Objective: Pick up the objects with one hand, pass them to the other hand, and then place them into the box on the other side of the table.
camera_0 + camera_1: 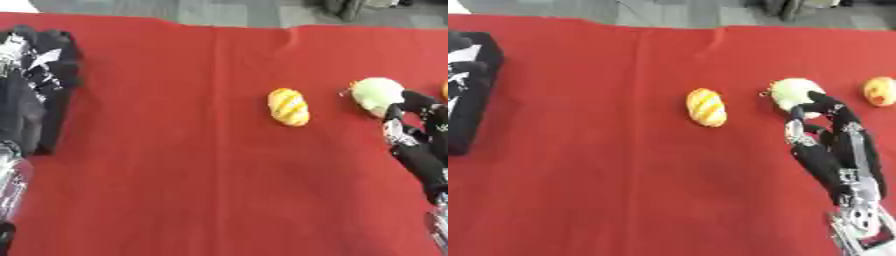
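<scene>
A pale green round object lies on the red table cloth at the right. My right hand reaches up to it from the lower right, fingers curled over its near right side and thumb just below it. A yellow striped bread-shaped object lies alone in the middle. At the far right edge sits an orange round object. The black box stands at the left edge. My left arm comes in at the lower left, and its black hand merges with the box.
The red cloth covers the whole table. Grey floor shows beyond the table's far edge. Wide bare cloth lies between the box and the bread-shaped object.
</scene>
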{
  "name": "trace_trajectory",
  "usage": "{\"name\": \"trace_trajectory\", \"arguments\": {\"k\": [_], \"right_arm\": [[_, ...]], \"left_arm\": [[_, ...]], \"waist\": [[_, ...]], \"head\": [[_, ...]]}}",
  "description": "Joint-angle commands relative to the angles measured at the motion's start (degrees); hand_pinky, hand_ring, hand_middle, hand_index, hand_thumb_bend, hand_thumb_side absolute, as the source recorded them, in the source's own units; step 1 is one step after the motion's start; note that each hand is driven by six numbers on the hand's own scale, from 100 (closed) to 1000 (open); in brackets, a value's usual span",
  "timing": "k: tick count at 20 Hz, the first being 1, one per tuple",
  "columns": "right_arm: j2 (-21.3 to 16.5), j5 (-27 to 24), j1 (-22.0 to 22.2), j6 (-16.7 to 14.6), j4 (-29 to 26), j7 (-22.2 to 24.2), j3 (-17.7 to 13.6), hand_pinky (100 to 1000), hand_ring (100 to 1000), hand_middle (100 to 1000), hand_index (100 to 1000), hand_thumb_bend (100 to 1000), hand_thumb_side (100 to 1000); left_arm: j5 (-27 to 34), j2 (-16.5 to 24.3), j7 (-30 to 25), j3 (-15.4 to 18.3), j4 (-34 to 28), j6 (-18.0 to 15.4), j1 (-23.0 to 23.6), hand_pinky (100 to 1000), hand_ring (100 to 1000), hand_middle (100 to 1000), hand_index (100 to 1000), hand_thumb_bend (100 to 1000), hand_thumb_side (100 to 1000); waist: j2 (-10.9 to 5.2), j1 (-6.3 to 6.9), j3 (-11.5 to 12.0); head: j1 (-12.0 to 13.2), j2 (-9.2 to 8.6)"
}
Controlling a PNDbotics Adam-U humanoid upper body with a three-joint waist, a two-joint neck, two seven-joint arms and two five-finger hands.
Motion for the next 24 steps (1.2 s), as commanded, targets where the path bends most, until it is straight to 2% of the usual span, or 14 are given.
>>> {"name": "trace_trajectory", "arguments": {"k": [1,4,5,6,11,15,18,24], "right_arm": [[-0.86,0.46,-0.21,-0.11,-1.19,-0.31,-0.60,724,968,640,794,137,255],[-1.05,0.39,-0.57,-0.32,-1.19,-0.36,-0.88,724,972,645,796,139,257],[-1.17,0.27,-0.77,-0.44,-1.19,-0.43,-1.08,725,973,648,797,127,302],[-1.35,0.19,-0.90,-0.57,-1.19,-0.48,-1.26,725,975,650,799,142,258],[-4.33,0.92,-0.42,-0.43,-1.19,0.54,-2.21,734,993,678,818,151,283],[-8.85,1.72,0.91,0.75,-1.19,2.18,-3.51,750,1000,716,842,163,301],[-12.68,0.93,2.01,2.82,-1.19,3.22,-4.99,757,1000,731,848,177,292],[-20.69,-2.08,5.27,7.09,-1.19,1.97,-8.66,774,1000,739,850,211,256]], "left_arm": [[-0.20,0.92,0.13,0.29,-0.84,-0.10,-0.91,624,651,763,804,100,820],[-0.11,0.93,0.29,0.46,-0.84,-0.17,-0.90,625,651,764,804,100,820],[-0.06,0.94,0.33,0.50,-0.87,-0.20,-0.86,625,652,764,804,100,820],[0.01,0.97,0.36,0.53,-0.90,-0.23,-0.81,624,652,764,804,100,820],[-0.02,1.32,0.38,0.49,-0.88,-0.15,-0.37,624,652,764,804,100,822],[-0.14,1.57,0.34,0.44,-0.83,-0.03,-0.05,624,652,764,804,100,824],[-0.24,1.72,0.28,0.42,-0.84,0.02,0.10,624,653,764,804,100,825],[-0.32,1.99,0.29,0.48,-1.18,-0.08,0.23,625,654,765,804,100,823]], "waist": [[-1.39,-0.02,0.14],[-1.39,-0.21,0.38],[-1.40,-0.25,0.42],[-1.42,-0.28,0.42],[-1.62,-0.41,0.11],[-1.71,-0.62,-0.12],[-1.75,-0.83,-0.20],[-1.56,-1.08,-0.54]], "head": [[-0.54,-0.48],[-1.11,-0.51],[-1.24,-0.50],[-1.34,-0.49],[-2.28,-0.48],[-2.90,-0.33],[-3.08,-0.16],[-4.77,0.13]]}}
